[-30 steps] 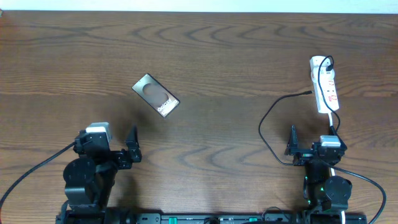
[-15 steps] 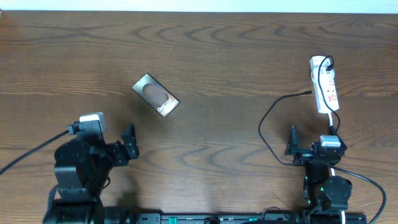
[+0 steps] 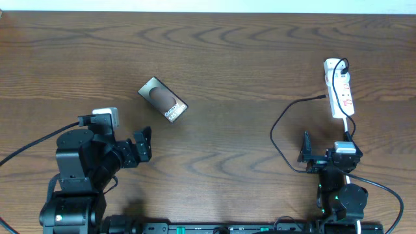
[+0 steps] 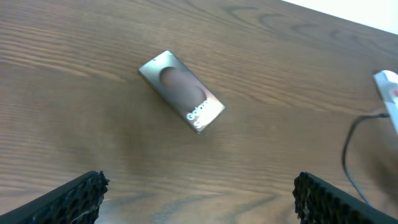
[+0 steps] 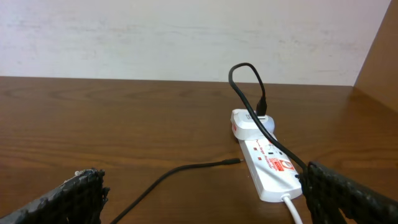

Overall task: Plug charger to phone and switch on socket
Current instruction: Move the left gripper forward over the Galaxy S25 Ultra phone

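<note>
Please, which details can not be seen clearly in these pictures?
- Switch position on the narrow white power strip: the red marks are too small in the overhead and right wrist views.
- Charging port of the grey-brown glossy phone: not visible in any view.
- Left wrist view: the power strip is blurred and cut off by the right edge.

Dark brown wood-grain table (image 3: 214,58) with a soft sheen, pale off-white wall (image 5: 155,37) rising at its far edge straight ahead of the right tool (image 5: 206,202), brown panel (image 5: 382,56) off to that tool's right, even indoor light
</note>
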Robot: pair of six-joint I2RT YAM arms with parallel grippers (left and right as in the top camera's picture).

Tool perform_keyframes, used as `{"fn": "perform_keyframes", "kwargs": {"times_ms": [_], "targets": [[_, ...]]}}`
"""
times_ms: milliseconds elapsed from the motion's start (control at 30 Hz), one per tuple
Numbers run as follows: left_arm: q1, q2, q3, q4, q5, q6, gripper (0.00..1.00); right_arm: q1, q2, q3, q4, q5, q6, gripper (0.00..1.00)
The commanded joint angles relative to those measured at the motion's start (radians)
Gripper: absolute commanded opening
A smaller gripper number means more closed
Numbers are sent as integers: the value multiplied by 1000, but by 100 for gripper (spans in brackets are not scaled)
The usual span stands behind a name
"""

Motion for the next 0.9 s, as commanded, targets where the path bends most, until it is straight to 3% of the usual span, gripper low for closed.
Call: {"fn": "perform_keyframes", "kwargs": {"times_ms": [0, 233, 633, 867], "targets": [[3, -1, 27, 0, 48, -6, 98, -2, -5, -1, -4, -6, -5, 99], [3, 52, 58, -24, -11, -55, 98, -2, -5, -1, -4, -6, -5, 99], [3, 315, 243, -125, -148, -71, 98, -2, -5, -1, -4, -6, -5, 99], [3, 390, 309, -157, -159, -71, 97, -2, -5, -1, -4, -6, -5, 99]]}}
